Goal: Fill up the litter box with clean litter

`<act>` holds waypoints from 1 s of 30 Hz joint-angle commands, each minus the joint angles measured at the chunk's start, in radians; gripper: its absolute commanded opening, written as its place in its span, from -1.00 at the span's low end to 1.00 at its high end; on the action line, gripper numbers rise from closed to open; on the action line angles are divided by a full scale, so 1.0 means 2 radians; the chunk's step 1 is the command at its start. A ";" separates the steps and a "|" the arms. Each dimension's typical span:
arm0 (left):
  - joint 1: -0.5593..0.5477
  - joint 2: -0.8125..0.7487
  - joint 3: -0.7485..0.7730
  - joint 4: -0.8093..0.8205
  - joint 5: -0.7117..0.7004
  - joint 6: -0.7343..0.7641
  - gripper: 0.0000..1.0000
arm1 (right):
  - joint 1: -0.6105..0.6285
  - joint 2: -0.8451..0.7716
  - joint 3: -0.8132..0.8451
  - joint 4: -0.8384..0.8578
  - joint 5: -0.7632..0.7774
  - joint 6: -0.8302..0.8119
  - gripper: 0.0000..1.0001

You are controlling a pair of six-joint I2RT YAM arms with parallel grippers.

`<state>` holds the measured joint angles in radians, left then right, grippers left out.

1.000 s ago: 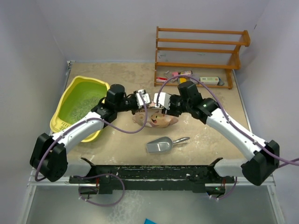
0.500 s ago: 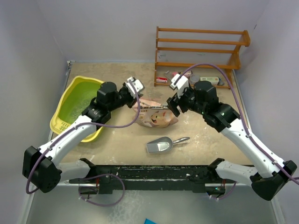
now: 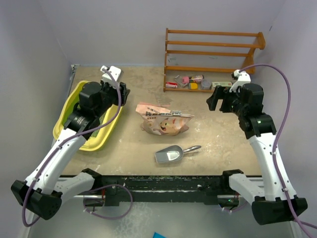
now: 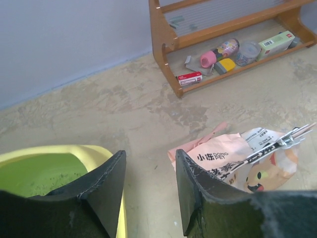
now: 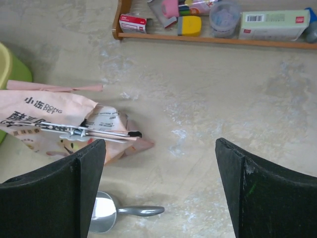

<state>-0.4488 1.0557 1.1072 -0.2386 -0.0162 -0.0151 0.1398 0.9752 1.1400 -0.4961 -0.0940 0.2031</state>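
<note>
**Both pincers empty, bag standing upright between them**

Our left gripper [image 4: 148,196] has its jaws a little apart around nothing, hanging by the right rim of the litter box [image 4: 101,151]. Our right gripper [image 5: 161,191] is spread wide over bare table [image 5: 198,99]. The left wrist view best shows the clean litter [image 4: 34,173] in the tub, since the arm mostly hides it from above. The right wrist view catches the clip [image 5: 84,132] across the pink bag [image 5: 44,116], with the scoop [image 5: 114,212] just near of it. From the top there's open floor right of the bag, and the rack [image 3: 213,59] runs along the far wall.
</note>
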 commanded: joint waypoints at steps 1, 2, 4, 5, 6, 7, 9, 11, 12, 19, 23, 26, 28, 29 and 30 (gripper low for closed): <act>0.030 -0.016 -0.006 -0.037 0.047 -0.034 -0.03 | -0.032 0.012 -0.003 -0.008 -0.075 0.060 0.86; 0.038 -0.015 -0.010 -0.043 0.051 -0.037 -0.01 | -0.045 0.013 -0.007 -0.003 -0.090 0.072 0.86; 0.059 -0.013 -0.018 -0.049 0.067 -0.044 0.01 | -0.072 0.013 -0.018 0.009 -0.118 0.097 0.86; 0.073 -0.012 -0.023 -0.052 0.080 -0.049 0.02 | -0.085 0.014 -0.023 0.012 -0.131 0.104 0.86; 0.085 -0.013 -0.029 -0.053 0.088 -0.055 0.01 | -0.096 0.014 -0.027 0.013 -0.137 0.112 0.86; 0.096 -0.013 -0.035 -0.051 0.093 -0.061 0.02 | -0.104 0.013 -0.030 0.014 -0.136 0.119 0.86; 0.114 -0.017 -0.050 -0.044 0.106 -0.076 0.05 | -0.112 0.010 -0.037 0.022 -0.131 0.138 0.86; 0.122 -0.018 -0.058 -0.038 0.124 -0.087 0.11 | -0.112 0.004 -0.042 0.034 -0.141 0.157 0.86; 0.122 -0.019 -0.058 -0.038 0.128 -0.092 0.14 | -0.112 -0.001 -0.045 0.039 -0.148 0.164 0.87; 0.122 -0.034 -0.073 -0.015 0.143 -0.101 0.17 | -0.112 -0.050 -0.103 0.086 -0.146 0.203 0.88; 0.122 -0.028 -0.069 -0.013 0.142 -0.117 0.19 | -0.112 -0.075 -0.123 0.112 -0.143 0.209 0.88; 0.122 -0.029 -0.059 -0.012 0.128 -0.148 0.23 | -0.112 -0.083 -0.120 0.102 -0.132 0.204 0.89; 0.122 -0.032 -0.059 -0.009 0.106 -0.173 0.26 | -0.112 -0.085 -0.118 0.093 -0.124 0.198 0.89; 0.122 -0.034 -0.060 -0.009 0.096 -0.183 0.27 | -0.112 -0.087 -0.119 0.094 -0.121 0.197 0.89; 0.122 -0.036 -0.059 -0.010 0.093 -0.186 0.28 | -0.112 -0.089 -0.122 0.098 -0.119 0.198 0.89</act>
<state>-0.2081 1.0111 0.9661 -0.3077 0.2276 -0.2867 -0.0845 0.8177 0.8925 -0.3447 -0.3565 0.5991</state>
